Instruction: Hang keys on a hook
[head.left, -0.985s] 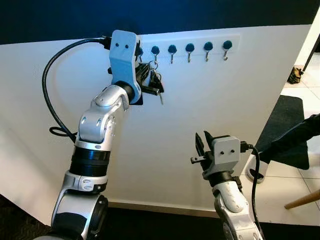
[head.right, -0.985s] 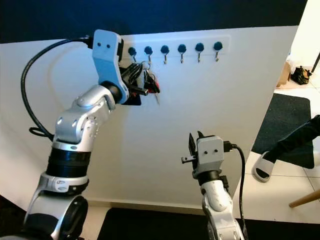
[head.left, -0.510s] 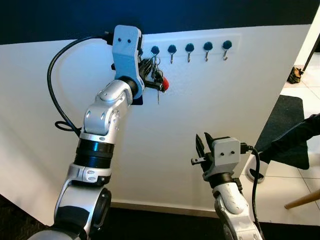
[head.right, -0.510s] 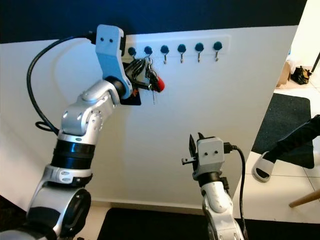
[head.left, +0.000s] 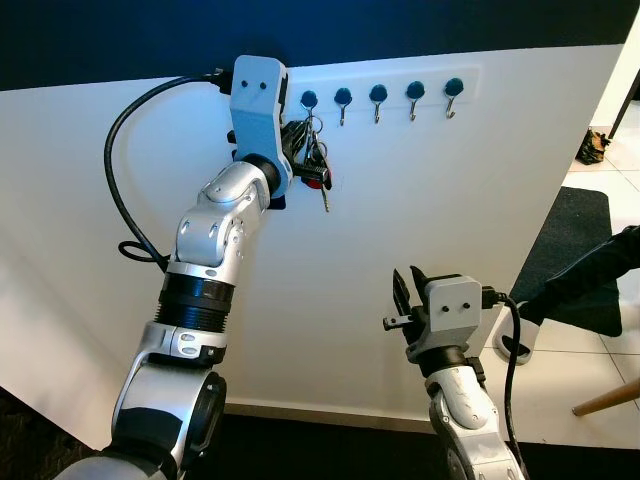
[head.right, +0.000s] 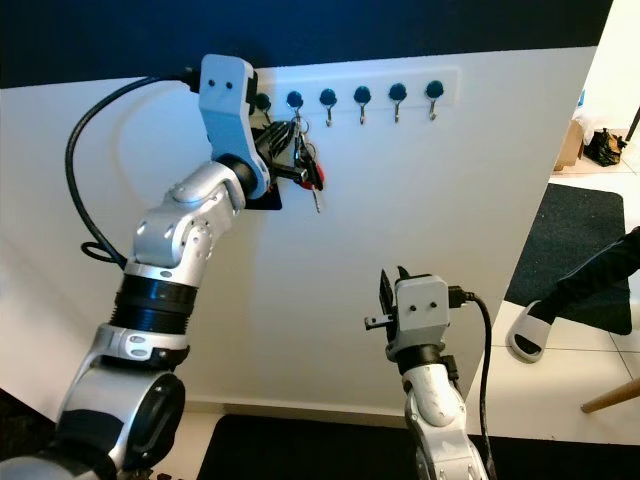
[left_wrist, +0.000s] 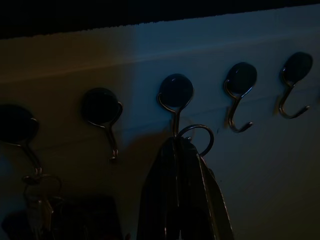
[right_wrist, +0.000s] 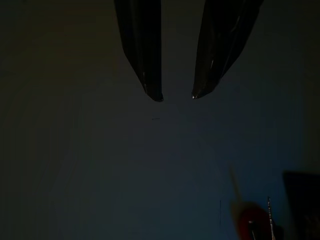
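While the left gripper pinches the key ring, keys dangle just below the hook. Judgement: seat the ring over the hook tip before releasing (contact unclear). Right gripper idles low, fingers parted.

White wall panel w/ hook rail; keys hang at left hooks

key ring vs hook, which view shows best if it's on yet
The left wrist view: the left gripper holds the key ring right at a hook. The eye views show the keys bunched against the rail, ring unclear.
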